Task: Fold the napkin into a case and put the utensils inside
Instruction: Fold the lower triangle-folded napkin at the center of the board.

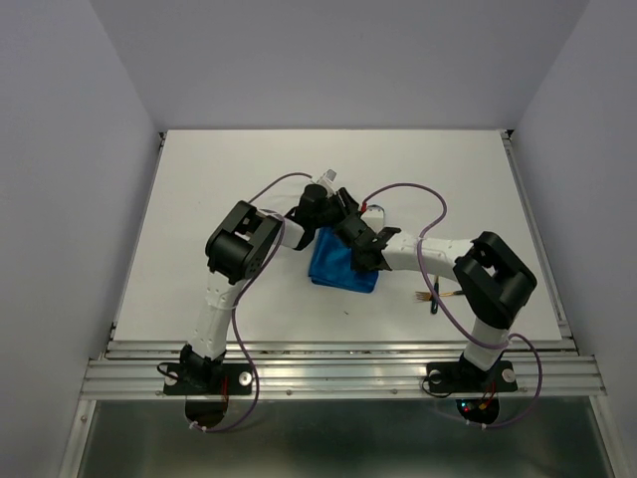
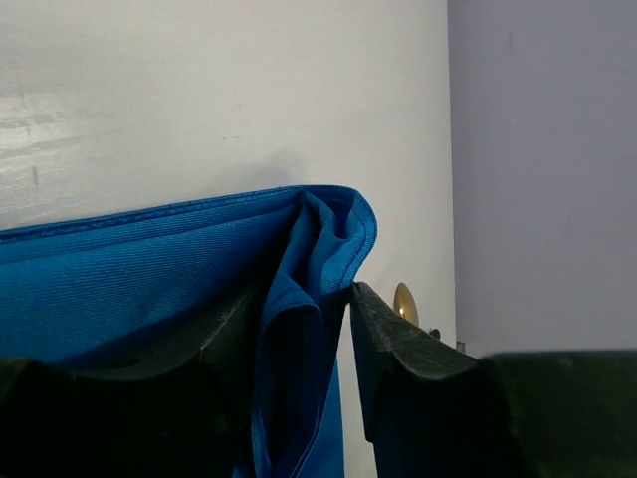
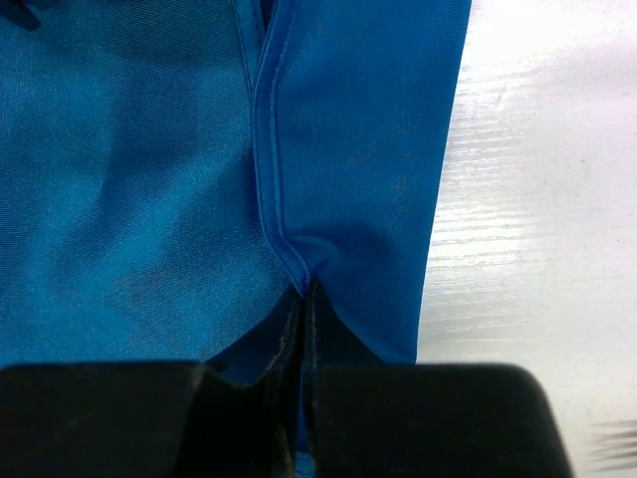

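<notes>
ok so the right claw [image 3: 302, 299] is basically pinched shut, both fingers [image 3: 418, 418] clamped on a stitched hem of the napkin [image 3: 129, 179] with only the cloth's thickness between them. left claw [image 2: 299, 329] is narrow too but not as tight. it's got a bunched fold of the same blue cloth loose between its fingers, and the fold stands up off the table [image 2: 199, 100]

from where i'm standing both arms crowd in over the cloth. left arm [image 1: 239, 249] comes up from its base, bends at the elbow and swings its forearm right to the napkin's far right part. right arm [image 1: 493, 274] rises to a high elbow on the right, then stretches its forearm left to the cloth's near right part, so the two wrists sit just beside each other

napkin itself is a smallish folded pad around the middle of the table. the utensils [image 1: 432, 297] lie on the bare table to its right, not touching the cloth, just beside the right arm's elbow. the spoon [image 2: 405, 302] shows its gold head behind the left claw's finger in that wrist's camera
</notes>
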Robot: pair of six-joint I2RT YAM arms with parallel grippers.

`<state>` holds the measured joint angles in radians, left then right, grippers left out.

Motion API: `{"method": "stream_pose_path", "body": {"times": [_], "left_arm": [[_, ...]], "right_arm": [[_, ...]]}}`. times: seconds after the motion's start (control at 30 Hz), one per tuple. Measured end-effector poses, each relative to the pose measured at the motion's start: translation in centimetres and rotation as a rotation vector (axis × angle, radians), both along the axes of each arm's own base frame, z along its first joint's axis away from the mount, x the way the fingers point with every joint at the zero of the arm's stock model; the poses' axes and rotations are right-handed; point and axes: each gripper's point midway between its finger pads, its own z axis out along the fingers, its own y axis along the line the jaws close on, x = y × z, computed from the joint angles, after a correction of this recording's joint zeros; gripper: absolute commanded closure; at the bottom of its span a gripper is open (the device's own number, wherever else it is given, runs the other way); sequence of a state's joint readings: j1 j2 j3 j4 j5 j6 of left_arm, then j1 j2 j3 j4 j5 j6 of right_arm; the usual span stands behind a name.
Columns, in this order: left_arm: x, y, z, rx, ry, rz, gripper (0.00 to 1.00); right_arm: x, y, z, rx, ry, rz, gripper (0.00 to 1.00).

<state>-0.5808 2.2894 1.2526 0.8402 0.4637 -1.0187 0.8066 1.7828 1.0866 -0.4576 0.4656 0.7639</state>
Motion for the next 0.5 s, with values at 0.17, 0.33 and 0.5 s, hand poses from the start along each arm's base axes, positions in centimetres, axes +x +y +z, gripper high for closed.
{"method": "stream_pose_path", "body": {"times": [0.17, 0.33, 0.5], "left_arm": [[0.1, 0.4, 1.8, 0.035, -0.039, 0.001, 0.35], [0.6, 0.6, 4.7, 0.056, -0.108, 0.004, 0.23], [1.1, 1.1, 5.7, 0.079, -0.142, 0.011, 0.08]], "right_arm": [[0.3, 0.4, 0.0, 0.021, -0.012, 0.003, 0.99], [0.4, 0.7, 0.0, 0.036, -0.018, 0.005, 0.99], [0.4, 0.8, 0.0, 0.040, -0.020, 0.006, 0.99]]}}
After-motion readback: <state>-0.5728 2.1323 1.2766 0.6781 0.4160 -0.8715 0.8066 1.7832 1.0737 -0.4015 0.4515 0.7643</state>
